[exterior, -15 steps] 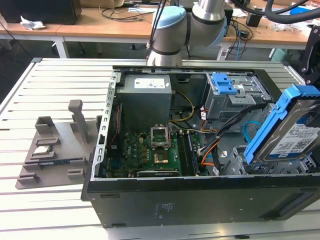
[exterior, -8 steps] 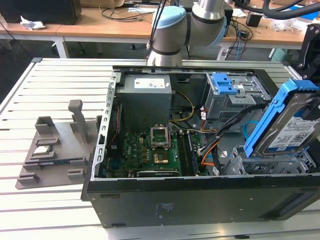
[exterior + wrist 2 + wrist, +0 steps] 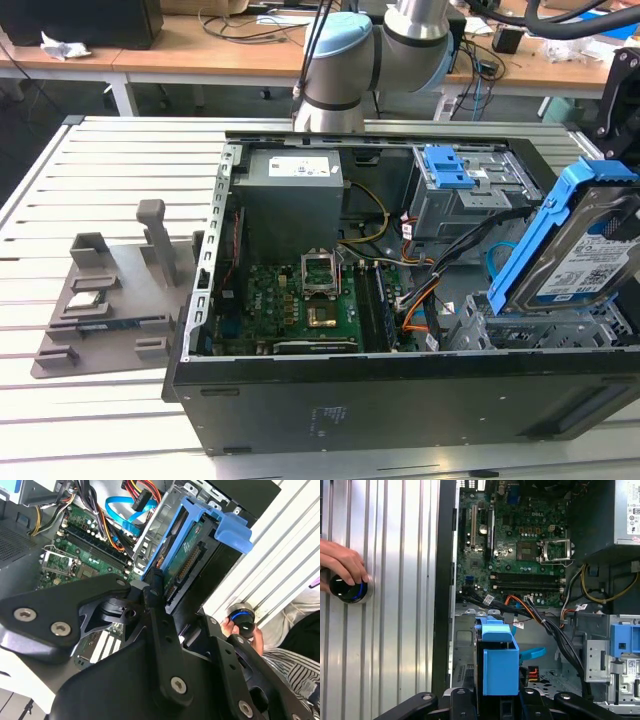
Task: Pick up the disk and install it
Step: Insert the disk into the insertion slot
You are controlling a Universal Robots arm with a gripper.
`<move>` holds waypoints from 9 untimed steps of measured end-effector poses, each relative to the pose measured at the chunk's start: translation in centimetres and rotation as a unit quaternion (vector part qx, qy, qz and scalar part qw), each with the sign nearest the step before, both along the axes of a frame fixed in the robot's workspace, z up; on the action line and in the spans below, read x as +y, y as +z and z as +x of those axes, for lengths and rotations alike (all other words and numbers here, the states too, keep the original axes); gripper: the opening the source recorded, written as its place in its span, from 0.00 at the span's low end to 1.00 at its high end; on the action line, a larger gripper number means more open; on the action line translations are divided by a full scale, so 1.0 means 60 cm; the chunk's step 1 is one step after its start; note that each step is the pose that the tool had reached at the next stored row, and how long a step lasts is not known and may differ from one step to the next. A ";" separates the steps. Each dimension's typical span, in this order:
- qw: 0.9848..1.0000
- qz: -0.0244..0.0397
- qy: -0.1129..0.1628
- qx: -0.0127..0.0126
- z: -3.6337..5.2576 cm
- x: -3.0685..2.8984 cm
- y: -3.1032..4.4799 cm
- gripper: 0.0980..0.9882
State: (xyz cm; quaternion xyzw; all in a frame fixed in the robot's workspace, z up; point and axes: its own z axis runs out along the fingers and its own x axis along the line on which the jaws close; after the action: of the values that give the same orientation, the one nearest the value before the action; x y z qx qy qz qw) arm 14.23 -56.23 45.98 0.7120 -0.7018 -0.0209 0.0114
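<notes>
- The claw (image 3: 162, 597) is clamped on the disk (image 3: 590, 250), held up at the right edge of the exterior view.
- Disk's tilted, long axis slanting down-left toward the open bay in the computer case (image 3: 400, 385) right below.

Little print you can actually read here. The disk (image 3: 585, 270) carries a white-and-blue label, with lines too fine to make out. The power supply (image 3: 295, 195) has a white sticker on top in the exterior view, and its text is illegible; the first wrist view shows the same sticker at the frame edge, also unreadable. The motherboard (image 3: 520, 535) has tiny white markings, undecipherable except for "DELL". The drive cage (image 3: 607, 665) bears a small white sticker whose characters you can't tell.
</notes>
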 end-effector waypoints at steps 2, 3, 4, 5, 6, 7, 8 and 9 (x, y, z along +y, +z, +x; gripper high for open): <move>1.000 0.000 -0.007 0.000 0.000 0.0000 0.000 0.30; 1.000 0.000 -0.017 0.000 0.000 0.0001 -0.002 0.30; 1.000 0.000 -0.018 0.000 0.000 0.0000 -0.004 0.30; 1.000 0.000 -0.019 0.000 0.000 0.0000 -0.005 0.30; 1.000 0.000 -0.020 0.000 0.000 0.0001 -0.007 0.30; 1.000 0.000 -0.021 0.000 0.000 0.0008 -0.010 0.30; 1.000 0.000 -0.021 0.000 0.000 0.0034 -0.011 0.30; 1.000 0.000 -0.021 0.000 0.000 0.0061 -0.011 0.30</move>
State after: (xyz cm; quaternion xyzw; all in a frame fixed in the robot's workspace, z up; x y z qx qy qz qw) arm 14.26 -55.86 45.32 0.6972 -0.7165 -0.0210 0.0110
